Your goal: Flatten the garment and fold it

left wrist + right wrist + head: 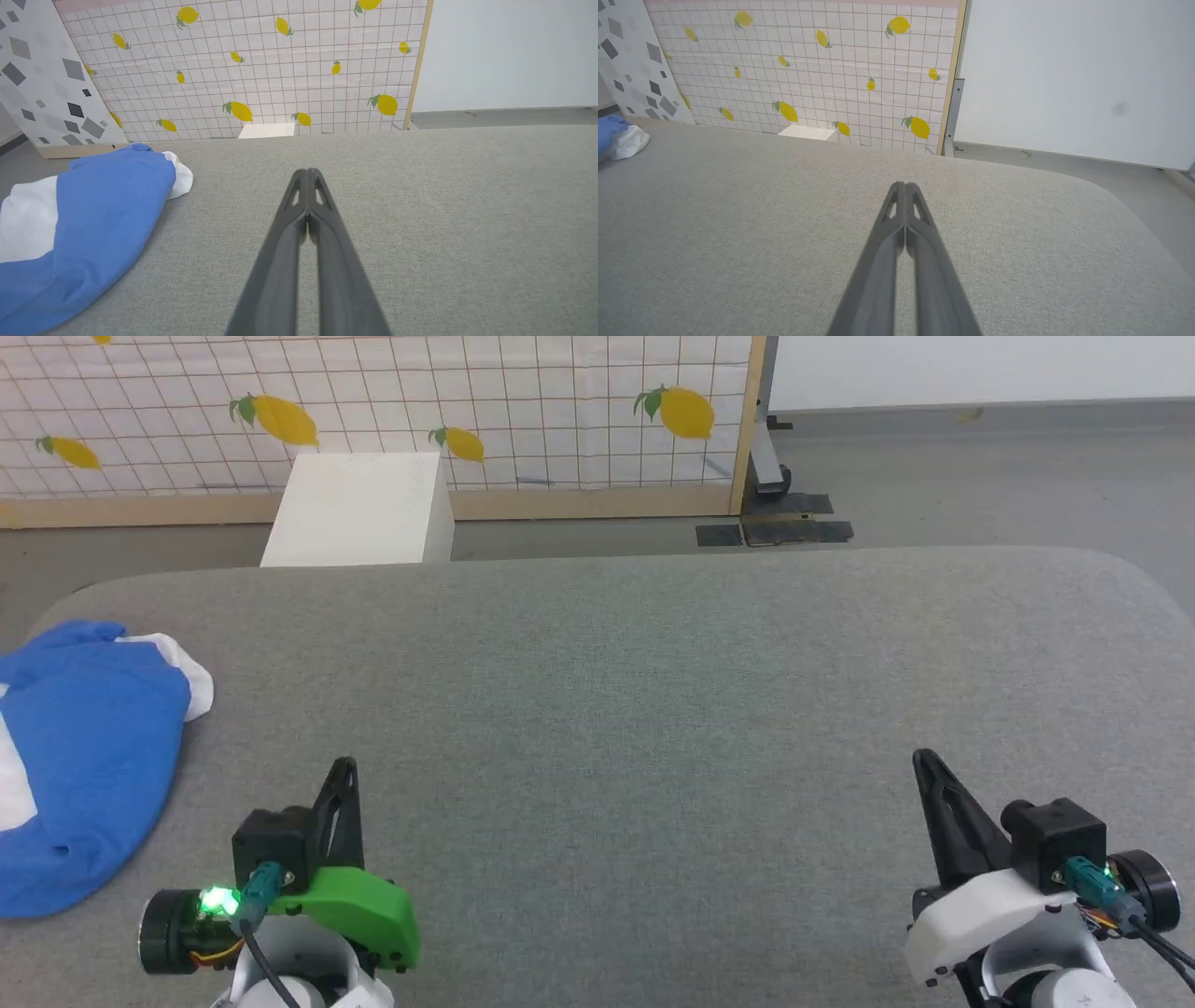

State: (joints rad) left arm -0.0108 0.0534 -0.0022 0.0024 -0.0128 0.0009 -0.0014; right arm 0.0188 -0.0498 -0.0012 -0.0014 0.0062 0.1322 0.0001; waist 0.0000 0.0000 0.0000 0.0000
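A wide grey padded surface is spread beneath both grippers and reaches well ahead of their fingertips, out to a rounded far edge. Beyond that edge, ahead of both grippers, an upright screen with a white grid and yellow lemons is seen. A second panel, speckled with grey shapes, is set to the left of it in the left wrist view.

The garment is found on the padded surface to the left of the left gripper, near it but not touched by it, and well apart from the right gripper. It is bunched in a loose heap. Blue cloth is shown on most of it, with a white panel at its left side and a white fold at its far end.

A white box is placed on the floor past the far edge, almost straight ahead of the left gripper, against the foot of the screen.

Both grippers are held well above the bare surface, fingers pointed forward. On each the two dark fingers are pressed together at the tips, and nothing is gripped by either.
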